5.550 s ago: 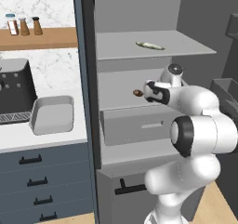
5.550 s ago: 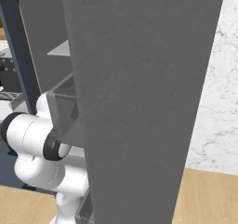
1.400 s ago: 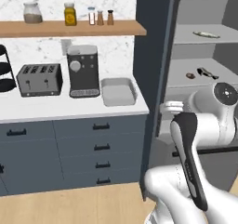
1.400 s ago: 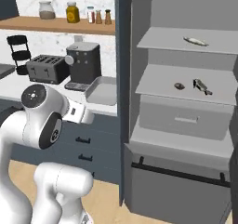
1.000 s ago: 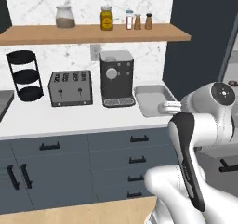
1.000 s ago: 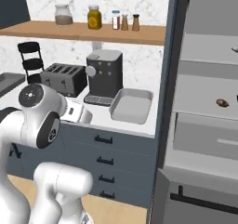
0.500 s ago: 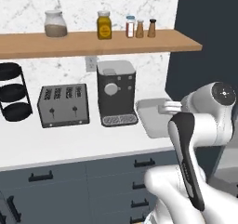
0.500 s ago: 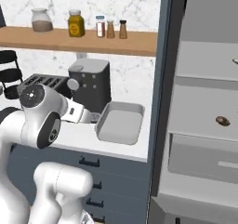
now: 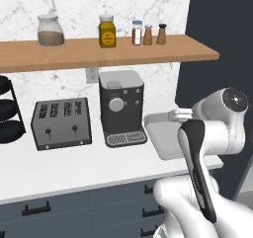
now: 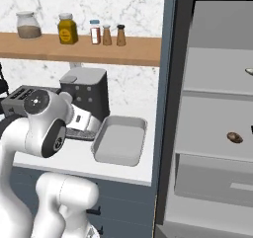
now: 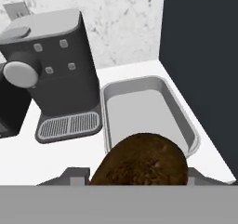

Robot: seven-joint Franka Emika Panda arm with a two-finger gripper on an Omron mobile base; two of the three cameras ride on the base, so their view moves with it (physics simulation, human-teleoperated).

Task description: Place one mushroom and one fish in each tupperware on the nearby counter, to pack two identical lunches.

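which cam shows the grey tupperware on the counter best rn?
Hand view: the shallow grey rectangular tupperware lies open from above, empty inside, with the brown mushroom in the jaws at its near edge. Right base view gives it whole but oblique; in left base view the white arm covers part of it.

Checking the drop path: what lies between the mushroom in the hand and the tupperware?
Nothing: in the hand view the mushroom overlaps the empty tupperware's near rim.

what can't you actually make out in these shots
- Gripper fingertips: in the hand view the brown mushroom partly covers them.
- Near end of the tupperware: hidden behind the mushroom in the hand view, behind the arm in the left base view.
- Second tupperware: none to be seen.
- Shelf jar labels: too small to read.
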